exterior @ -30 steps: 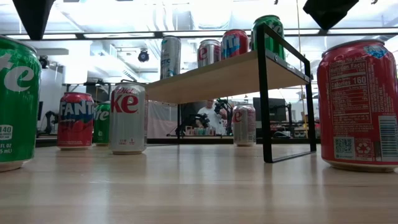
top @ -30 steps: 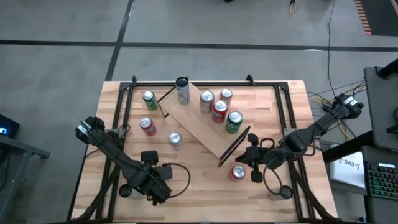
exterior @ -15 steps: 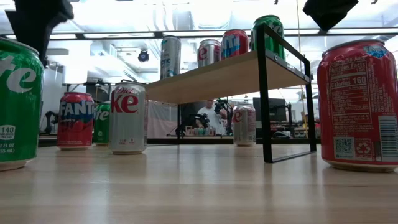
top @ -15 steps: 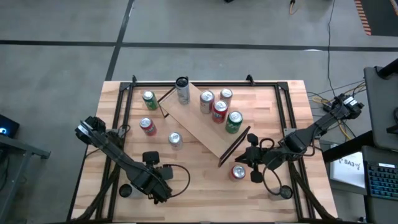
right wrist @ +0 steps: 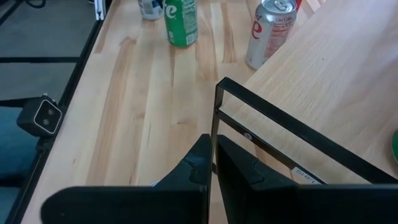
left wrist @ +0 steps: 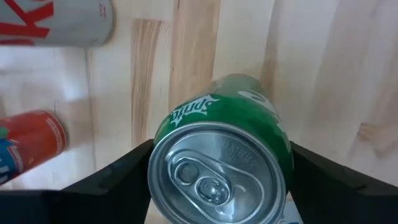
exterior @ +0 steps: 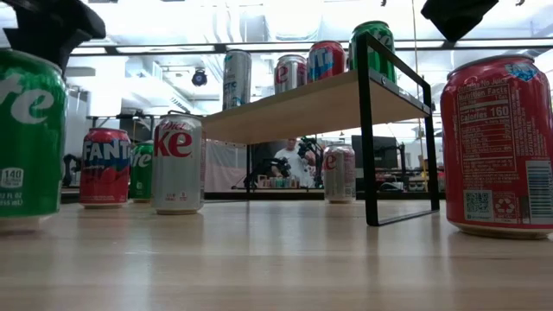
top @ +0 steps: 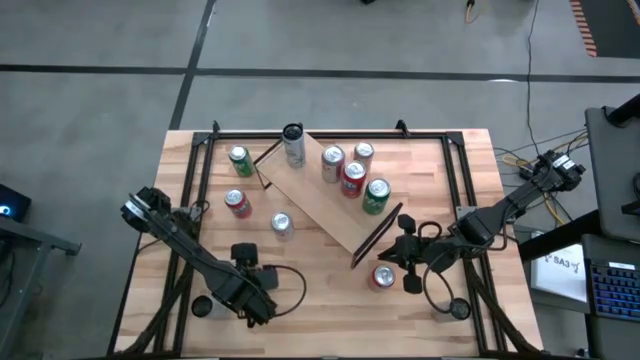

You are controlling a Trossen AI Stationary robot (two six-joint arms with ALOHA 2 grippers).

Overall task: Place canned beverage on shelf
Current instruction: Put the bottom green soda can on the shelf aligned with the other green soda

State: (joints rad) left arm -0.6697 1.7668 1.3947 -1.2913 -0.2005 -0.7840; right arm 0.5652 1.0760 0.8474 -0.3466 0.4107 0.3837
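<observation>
A green Sprite can [left wrist: 221,168] stands upright near the table's near-left corner, also seen in the low view [exterior: 26,138]. My left gripper [left wrist: 221,158] points down over it, shut on its upper part; in the high view the gripper [top: 248,290] hides the can. The shelf [top: 330,195] lies diagonally across the table's middle with several cans on its board. My right gripper [right wrist: 210,167] hangs shut in the air just beside the shelf's near-right black end frame [right wrist: 217,118]. My left gripper pinches the green can's upper wall just below the rim [left wrist: 153,163] between its two fingers [left wrist: 121,177], one on each opposite side. The fingers come from above, pointing down. The can stays upright with its base [exterior: 22,226] on the table.
On the table stand a Diet Coke can [top: 281,224], a red Fanta can [top: 237,203] and a green can [top: 240,160] at the left, and a red can [top: 383,277] near my right gripper. A black rail frame [top: 190,180] borders the tabletop.
My left gripper has sunk down over the green can's top. The can has shifted a little on the table in the low view and stays upright.
</observation>
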